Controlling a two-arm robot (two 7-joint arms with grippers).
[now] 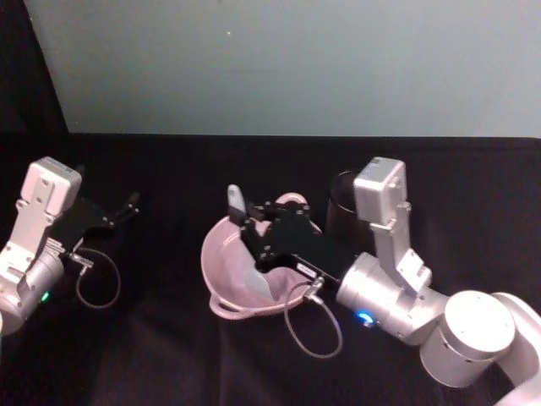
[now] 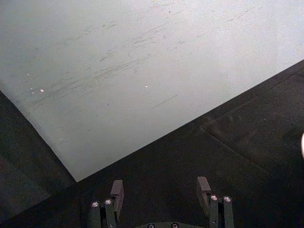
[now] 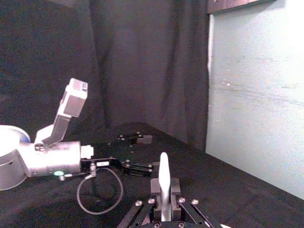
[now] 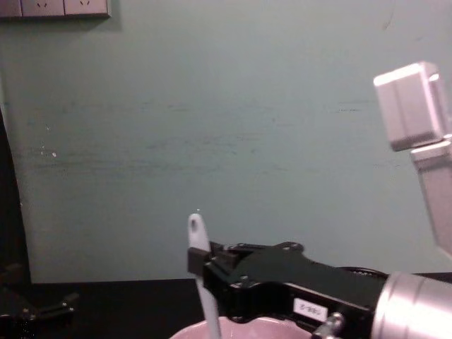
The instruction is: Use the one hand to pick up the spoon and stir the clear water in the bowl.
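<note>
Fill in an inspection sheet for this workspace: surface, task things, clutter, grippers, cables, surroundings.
Surface: table draped in black cloth.
Job's things: pink bowl mid-table; white spoon upright over it, lower end inside the bowl; water cannot be made out.
Clutter: black mesh cup behind the bowl, to its right.
Grippers: right gripper over the bowl, shut on the spoon; left gripper parked at left, open.
Cables: grey cable loop under the right wrist, another at the left.
Surroundings: pale green wall, black curtain, sockets.

right hand [image 4: 201, 265] gripping upright spoon [image 4: 196, 229], over pink bowl [image 4: 244, 330]
</note>
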